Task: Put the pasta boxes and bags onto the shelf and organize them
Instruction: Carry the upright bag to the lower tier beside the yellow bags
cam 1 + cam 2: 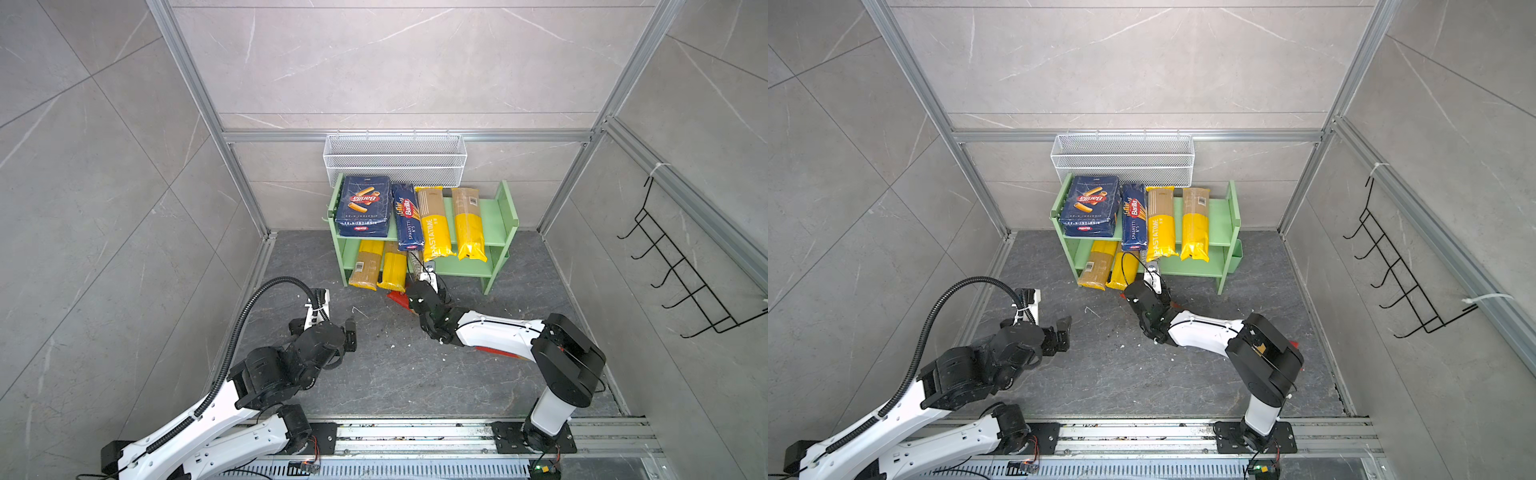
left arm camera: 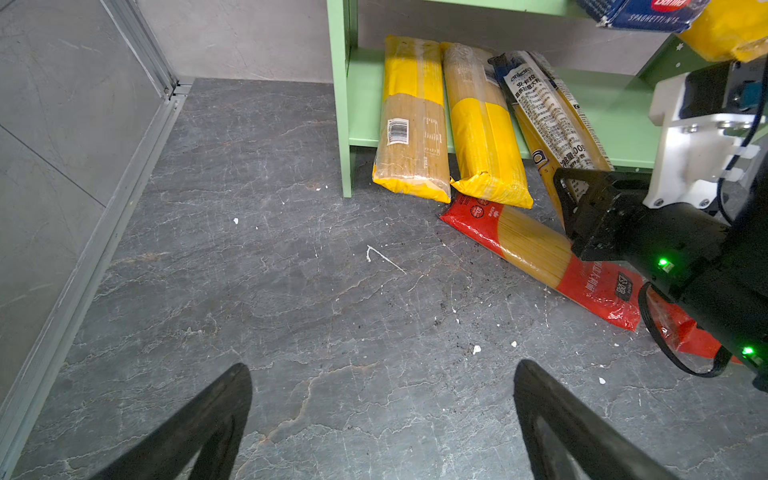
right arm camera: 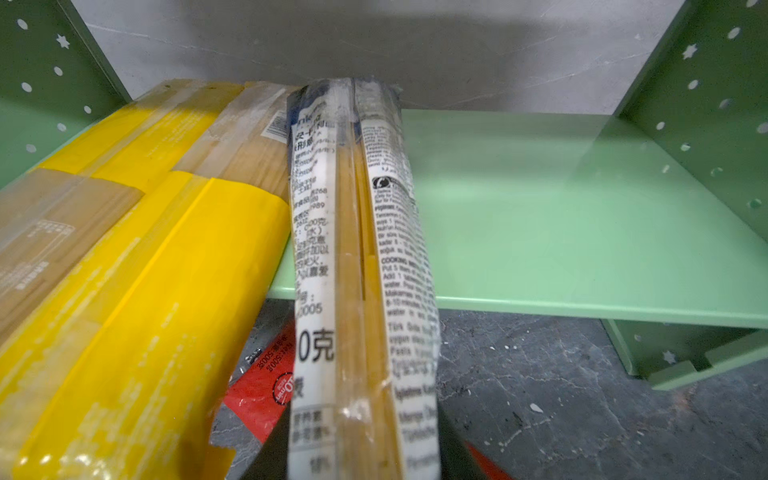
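My right gripper (image 3: 361, 457) pinches the printed bag (image 3: 357, 249), far end on the shelf (image 3: 540, 228) against a yellow bag (image 3: 208, 249); left gripper (image 2: 382, 374) spread wide

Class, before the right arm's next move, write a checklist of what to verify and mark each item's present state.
1. Right tool shut on the printed packet: ok.
2. Packet's far end on the lower shelf: ok.
3. Bare shelf space beside it: ok.
4. Whole packet on the shelf: not ok, near end overhangs.
5. Left tool open, empty: ok.
6. Floor free of packets: not ok, red-ended packet lies under the right arm.
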`<move>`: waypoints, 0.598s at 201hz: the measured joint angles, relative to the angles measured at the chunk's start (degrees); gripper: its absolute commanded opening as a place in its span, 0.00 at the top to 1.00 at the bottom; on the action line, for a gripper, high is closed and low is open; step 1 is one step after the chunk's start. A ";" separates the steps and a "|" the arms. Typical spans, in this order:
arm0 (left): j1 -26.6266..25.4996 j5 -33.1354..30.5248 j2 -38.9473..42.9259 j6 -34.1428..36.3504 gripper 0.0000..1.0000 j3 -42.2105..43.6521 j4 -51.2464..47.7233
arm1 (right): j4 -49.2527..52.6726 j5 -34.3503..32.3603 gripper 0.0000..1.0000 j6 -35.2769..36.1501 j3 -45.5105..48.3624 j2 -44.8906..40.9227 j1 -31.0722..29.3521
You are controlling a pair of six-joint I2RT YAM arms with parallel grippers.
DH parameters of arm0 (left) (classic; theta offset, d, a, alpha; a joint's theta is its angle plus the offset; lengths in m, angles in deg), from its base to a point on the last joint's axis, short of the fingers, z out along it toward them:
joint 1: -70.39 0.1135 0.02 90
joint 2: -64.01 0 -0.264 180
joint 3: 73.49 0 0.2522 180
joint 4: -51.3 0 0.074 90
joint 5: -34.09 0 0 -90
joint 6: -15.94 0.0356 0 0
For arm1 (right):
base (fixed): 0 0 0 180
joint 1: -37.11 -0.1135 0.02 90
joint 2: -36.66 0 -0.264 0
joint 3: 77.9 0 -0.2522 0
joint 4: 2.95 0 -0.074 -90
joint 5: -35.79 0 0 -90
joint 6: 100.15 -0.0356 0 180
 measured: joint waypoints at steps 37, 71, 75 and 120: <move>0.04 0.04 -0.28 0.20 0.00 -0.42 -0.07 | 0.13 -0.20 1.00 0.28 -2.08 1.62 0.76; 0.04 0.04 -0.22 0.37 0.00 -0.63 -0.39 | 2.01 -0.92 1.00 0.24 -5.40 3.74 0.85; 0.04 0.04 -0.15 0.37 0.00 -0.63 -0.46 | 2.21 -0.94 1.00 0.24 -5.60 3.91 0.85; 0.07 0.04 0.68 0.37 0.00 -0.63 -1.14 | 3.98 -1.73 0.51 -0.46 -6.97 4.55 0.85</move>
